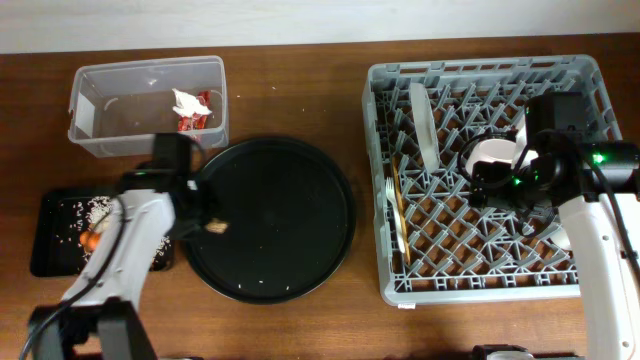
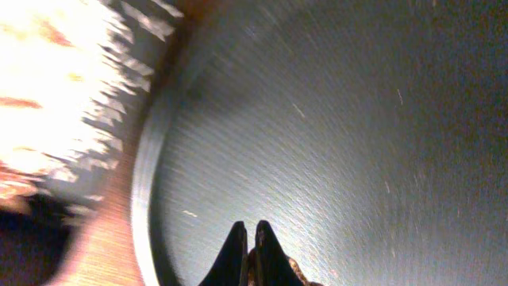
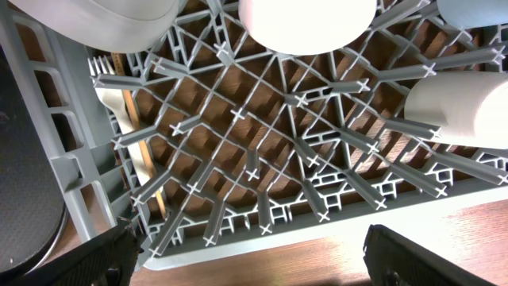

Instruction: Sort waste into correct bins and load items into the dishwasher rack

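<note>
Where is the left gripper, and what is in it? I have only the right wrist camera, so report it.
Observer: The left gripper is over the left edge of the large round black tray, shut on a small brown lump.
Operator: Tell me what is in the clear plastic rectangular tub.
Observer: A crumpled red-and-white wrapper lies inside it, near the right wall.
Operator: Now report the shallow black rectangular tray.
Observer: It holds beige rice-like bits and an orange carrot, which is partly hidden by the left arm.
</note>
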You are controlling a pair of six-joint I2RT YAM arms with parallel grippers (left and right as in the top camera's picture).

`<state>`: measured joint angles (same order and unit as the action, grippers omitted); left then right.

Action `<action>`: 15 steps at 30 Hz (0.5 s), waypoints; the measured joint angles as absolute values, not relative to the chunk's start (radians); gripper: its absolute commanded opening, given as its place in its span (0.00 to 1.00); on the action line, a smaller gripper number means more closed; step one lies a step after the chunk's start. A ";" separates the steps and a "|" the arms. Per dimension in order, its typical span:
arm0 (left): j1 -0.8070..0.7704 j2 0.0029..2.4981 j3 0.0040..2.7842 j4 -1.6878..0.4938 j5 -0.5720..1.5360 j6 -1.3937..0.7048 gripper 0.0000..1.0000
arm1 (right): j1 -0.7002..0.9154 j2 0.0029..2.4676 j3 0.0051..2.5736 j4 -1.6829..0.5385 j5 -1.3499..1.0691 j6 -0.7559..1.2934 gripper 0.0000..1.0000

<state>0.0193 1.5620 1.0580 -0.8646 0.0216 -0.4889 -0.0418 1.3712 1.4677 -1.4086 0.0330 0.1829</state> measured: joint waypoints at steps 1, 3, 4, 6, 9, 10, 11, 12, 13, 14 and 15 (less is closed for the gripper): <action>0.128 1.526 1.080 -0.864 0.004 -0.469 0.00 | -0.042 1.371 1.468 -1.409 0.033 0.183 0.94; 0.290 1.499 1.091 -0.862 -0.006 -0.455 0.00 | -0.042 1.371 1.468 -1.409 0.033 0.184 0.94; 0.408 1.499 1.091 -0.849 -0.017 -0.452 0.01 | -0.042 1.371 1.468 -1.409 0.033 0.183 0.94; 0.532 1.527 1.091 -0.841 -0.024 -0.448 0.06 | -0.042 1.371 1.468 -1.410 0.033 0.184 0.94; 0.581 1.625 1.091 -0.808 -0.042 -0.444 0.15 | -0.042 1.371 1.468 -1.412 0.033 0.183 0.94; 0.581 1.651 1.091 -0.807 -0.053 -0.444 0.24 | -0.042 1.371 1.468 -1.412 0.033 0.183 0.94; 0.581 1.659 1.091 -0.807 -0.060 -0.441 0.25 | -0.042 1.371 1.468 -1.412 0.033 0.183 0.94; 0.581 1.660 1.091 -0.807 -0.061 -0.437 0.31 | -0.042 1.371 1.468 -1.412 0.033 0.183 0.94; 0.581 1.660 1.091 -0.807 -0.061 -0.438 0.31 | -0.042 1.371 1.468 -1.412 0.033 0.183 0.93; 0.581 1.660 1.091 -0.807 -0.061 -0.437 0.35 | -0.042 1.371 1.468 -1.412 0.033 0.183 0.94; 0.581 1.660 1.091 -0.809 -0.061 -0.437 0.37 | -0.042 1.371 1.468 -1.412 0.033 0.183 0.93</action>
